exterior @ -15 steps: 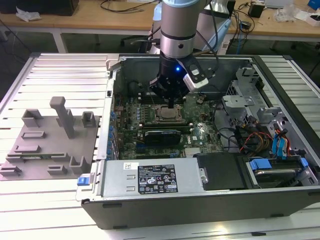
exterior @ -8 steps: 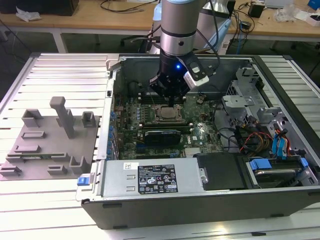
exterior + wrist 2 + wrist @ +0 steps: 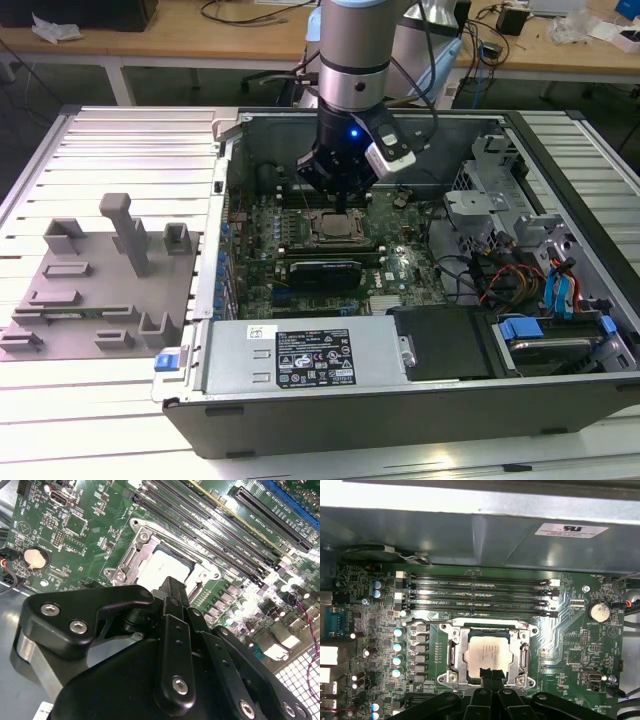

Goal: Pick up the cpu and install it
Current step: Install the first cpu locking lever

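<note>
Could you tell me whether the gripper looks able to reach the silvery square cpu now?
Probably yes: the black gripper hangs right over the silvery square cpu, whose top lies bare in the socket frame.

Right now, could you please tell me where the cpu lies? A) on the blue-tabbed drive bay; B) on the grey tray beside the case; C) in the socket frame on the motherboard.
C: the cpu lies flat inside the socket frame on the motherboard, with the pincer at its edge.
</note>
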Robot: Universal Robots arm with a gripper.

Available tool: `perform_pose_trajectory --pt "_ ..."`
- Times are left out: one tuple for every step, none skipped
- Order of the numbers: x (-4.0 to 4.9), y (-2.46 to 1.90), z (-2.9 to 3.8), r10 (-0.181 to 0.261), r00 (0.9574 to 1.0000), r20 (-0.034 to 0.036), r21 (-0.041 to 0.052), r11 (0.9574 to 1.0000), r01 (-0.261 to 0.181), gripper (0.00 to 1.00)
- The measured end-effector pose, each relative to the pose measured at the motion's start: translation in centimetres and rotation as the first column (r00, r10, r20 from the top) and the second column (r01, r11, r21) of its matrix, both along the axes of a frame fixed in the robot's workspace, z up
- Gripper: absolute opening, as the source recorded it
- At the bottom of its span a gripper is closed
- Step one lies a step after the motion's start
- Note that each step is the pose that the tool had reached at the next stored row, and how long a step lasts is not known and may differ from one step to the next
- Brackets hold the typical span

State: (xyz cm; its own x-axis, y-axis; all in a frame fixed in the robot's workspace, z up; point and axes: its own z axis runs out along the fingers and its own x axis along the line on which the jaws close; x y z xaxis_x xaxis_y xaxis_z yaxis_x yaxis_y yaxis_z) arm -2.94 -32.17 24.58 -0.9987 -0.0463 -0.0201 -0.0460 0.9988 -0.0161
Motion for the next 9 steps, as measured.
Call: perform_pose_trajectory --pt "-0.18 0.00 0.00 0.000 1.0000 0.0001 0.0000 1.0000 0.000 0.11" --pt "-0.31 0.00 0.00 0.000 1.0000 0.0001 0.0000 1.0000 0.000 0.11" --pt "-0.46 0.01 0.00 0.000 1.0000 0.0002 0.0000 1.0000 0.000 0.11" --pt "-0.79 0.03 0.00 0.000 1.0000 0.0006 0.0000 1.0000 0.000 0.11" --pt "-1.08 0.05 0.00 0.000 1.0000 0.0008 0.0000 1.0000 0.000 0.11" --pt "-1.31 0.06 0.00 0.000 1.0000 0.0009 0.0000 1.0000 0.000 0.11" --pt "-1.51 0.07 0.00 0.000 1.0000 0.0010 0.0001 1.0000 0.000 0.11" --pt "-1.65 0.07 0.00 0.000 1.0000 0.0011 0.0000 1.0000 0.000 0.11" --pt "-1.75 0.08 0.00 0.000 1.0000 0.0013 0.0000 1.0000 0.000 0.11"
